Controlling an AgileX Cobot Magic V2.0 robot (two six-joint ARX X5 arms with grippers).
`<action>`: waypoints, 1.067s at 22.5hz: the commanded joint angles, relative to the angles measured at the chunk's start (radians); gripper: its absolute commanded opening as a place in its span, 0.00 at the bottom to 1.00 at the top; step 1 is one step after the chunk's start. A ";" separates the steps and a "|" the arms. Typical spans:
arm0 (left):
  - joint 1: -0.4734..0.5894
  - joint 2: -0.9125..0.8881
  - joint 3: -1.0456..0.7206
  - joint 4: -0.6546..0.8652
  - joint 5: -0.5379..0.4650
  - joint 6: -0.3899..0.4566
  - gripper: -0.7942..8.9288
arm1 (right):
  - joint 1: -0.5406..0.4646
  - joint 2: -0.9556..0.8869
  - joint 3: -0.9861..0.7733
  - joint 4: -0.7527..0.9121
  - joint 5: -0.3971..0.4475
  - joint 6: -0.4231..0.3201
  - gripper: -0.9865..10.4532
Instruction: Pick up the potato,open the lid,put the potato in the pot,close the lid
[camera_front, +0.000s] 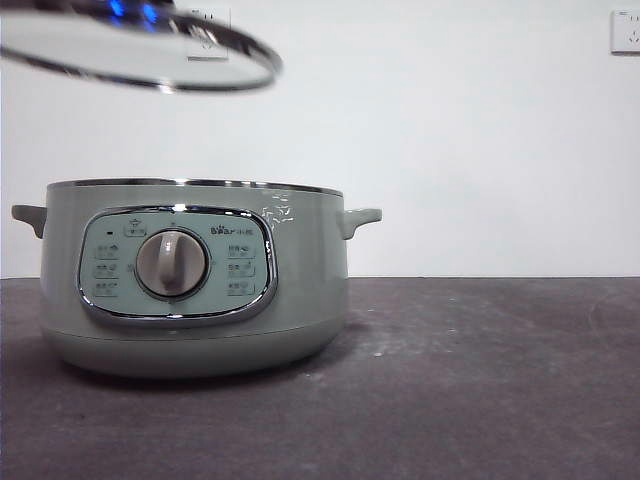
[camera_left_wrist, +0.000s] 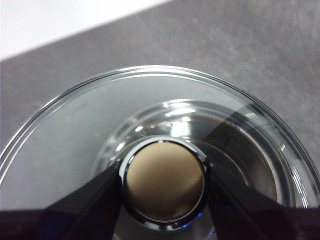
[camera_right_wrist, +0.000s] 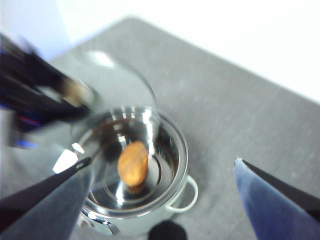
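Note:
The sage-green pot (camera_front: 190, 280) stands on the dark table at the left, with no lid on it. My left gripper (camera_left_wrist: 164, 182) is shut on the knob (camera_left_wrist: 164, 181) of the glass lid (camera_front: 140, 55) and holds the lid tilted in the air above the pot's left side. In the right wrist view the orange-brown potato (camera_right_wrist: 133, 163) lies on the shiny bottom inside the pot (camera_right_wrist: 175, 200), and the lid (camera_right_wrist: 117, 90) hovers beside it in the other gripper. My right gripper (camera_right_wrist: 162, 172) is open and empty, high above the pot.
The dark grey table (camera_front: 480, 380) stretches to the right of the pot. A white wall stands behind, with a socket (camera_front: 625, 30) at the top right.

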 joint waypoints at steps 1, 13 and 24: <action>-0.001 0.052 0.010 0.064 0.048 -0.013 0.07 | 0.001 -0.041 0.002 -0.005 0.000 0.030 0.50; -0.020 0.216 0.010 0.111 0.060 -0.039 0.07 | 0.001 -0.105 0.002 -0.101 0.105 0.047 0.50; -0.032 0.229 0.010 0.145 0.060 -0.040 0.07 | 0.001 -0.105 0.002 -0.105 0.104 0.047 0.50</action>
